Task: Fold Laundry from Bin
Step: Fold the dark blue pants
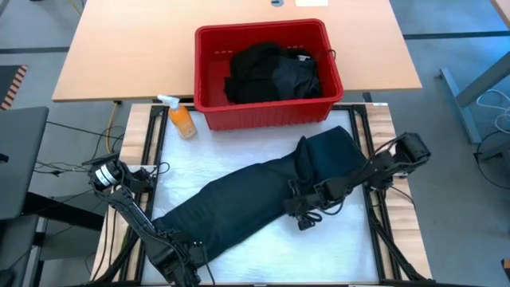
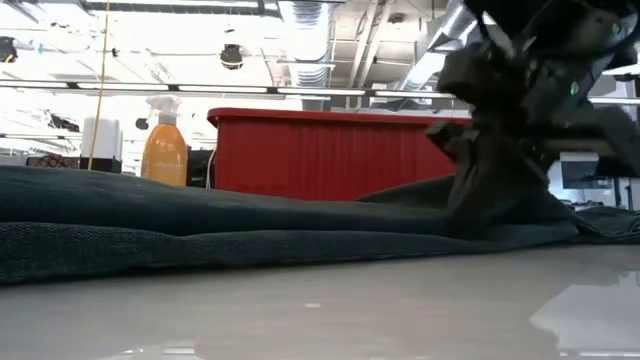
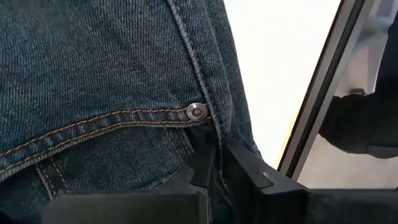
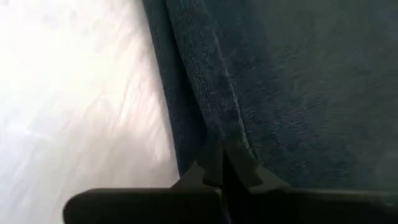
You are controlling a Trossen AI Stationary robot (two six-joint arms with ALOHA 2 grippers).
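A pair of dark blue jeans [image 1: 255, 195] lies slantwise on the white table cover, from the near left toward the far right, where its end [image 1: 327, 151] is bunched up. My left gripper [image 1: 187, 259] is shut on the near left end. My right gripper [image 1: 307, 219] is shut on the jeans' near edge, right of the middle. The red bin [image 1: 263, 30] stands behind the cover with more dark laundry [image 1: 271, 76] heaped inside. My left gripper [image 3: 217, 162] pinches the jeans' side seam [image 3: 214, 134] between its two fingers, just below the pocket rivet [image 3: 197, 112]. It comes from above, pointing steeply down. The denim around it lies flat on the table. My right gripper [image 4: 221, 165] pinches the folded long edge [image 4: 214, 134] of the jeans between its two fingers. It slants down from the table's right side. How many layers it has I cannot tell. The cloth beside it rests on the white cover [image 4: 74, 112].
An orange spray bottle [image 1: 182, 119] stands at the bin's near left corner. Dark frame rails [image 1: 370, 159] run along both sides of the white cover. Bare white cover [image 1: 263, 251] lies between the jeans and the near edge.
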